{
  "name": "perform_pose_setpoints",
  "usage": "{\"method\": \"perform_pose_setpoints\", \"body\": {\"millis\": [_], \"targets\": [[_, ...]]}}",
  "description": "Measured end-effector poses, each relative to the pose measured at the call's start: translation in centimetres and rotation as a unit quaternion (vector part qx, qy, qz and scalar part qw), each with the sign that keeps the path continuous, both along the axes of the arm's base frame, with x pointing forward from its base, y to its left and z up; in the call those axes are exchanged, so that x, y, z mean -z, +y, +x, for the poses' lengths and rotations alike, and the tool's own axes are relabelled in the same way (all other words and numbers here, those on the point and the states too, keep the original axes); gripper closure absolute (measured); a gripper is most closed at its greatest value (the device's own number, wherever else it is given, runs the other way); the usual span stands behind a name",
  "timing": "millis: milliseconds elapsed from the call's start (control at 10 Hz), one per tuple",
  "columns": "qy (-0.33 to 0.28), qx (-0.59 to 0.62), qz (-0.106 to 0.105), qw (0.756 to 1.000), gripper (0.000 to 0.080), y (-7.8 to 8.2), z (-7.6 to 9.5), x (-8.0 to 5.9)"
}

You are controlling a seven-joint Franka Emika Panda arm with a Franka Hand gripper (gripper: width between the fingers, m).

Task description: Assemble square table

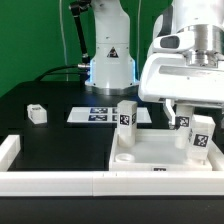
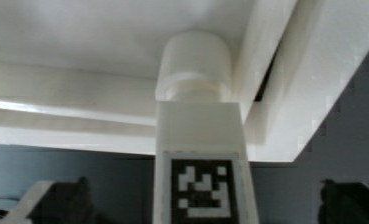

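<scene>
The top (image 1: pixel 150 158) is lying on the counter (image 1: pixel 60 140), on the exterior view's right. Three legs are being held up in its corners: the two far legs (image 1: pixel 127 117) and the near leg (image 2: pixel 199 150) under the arm. A loose leg (image 1: pixel 37 114) is lying well apart on the counter.

The pincer (image 2: pixel 202 198) is being held wide apart around the near leg, and its fingers (image 2: pixel 56 196) are not touching it.

The legs are judged to be light, hard and smooth, so they could be tipped or dropped. A leg is best taken by its flat sides, near the middle. The top is judged to be stiff and big, best pushed and not lifted.
</scene>
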State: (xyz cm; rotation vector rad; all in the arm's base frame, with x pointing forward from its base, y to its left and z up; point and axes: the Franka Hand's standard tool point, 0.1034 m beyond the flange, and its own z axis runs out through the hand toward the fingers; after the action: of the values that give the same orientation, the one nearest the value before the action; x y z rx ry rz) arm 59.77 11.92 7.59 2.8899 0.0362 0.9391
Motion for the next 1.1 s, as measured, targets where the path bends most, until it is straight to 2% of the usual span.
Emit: {"method": "perform_pose_setpoints", "body": {"millis": [400,500,700,800,900,1100], "targets": [[0.005,-0.006,-0.005,1.0,0.0151,-0.4,0.1,-0.2],[0.019,0.006,0.013,1.0,0.0151,-2.0,0.8,-2.1],[0.065,0.029,0.058,0.996,0.0151,-2.4,1.2,-3.8],[0.118,0.044,0.082,0.989,0.0151,-2.2,1.8,-4.8],[0.13,0.05,0.093,0.986,0.0151,-2.5,3.0,-5.6],[0.207,0.066,0.103,0.971,0.0151,-2.5,2.8,-4.6]]}}
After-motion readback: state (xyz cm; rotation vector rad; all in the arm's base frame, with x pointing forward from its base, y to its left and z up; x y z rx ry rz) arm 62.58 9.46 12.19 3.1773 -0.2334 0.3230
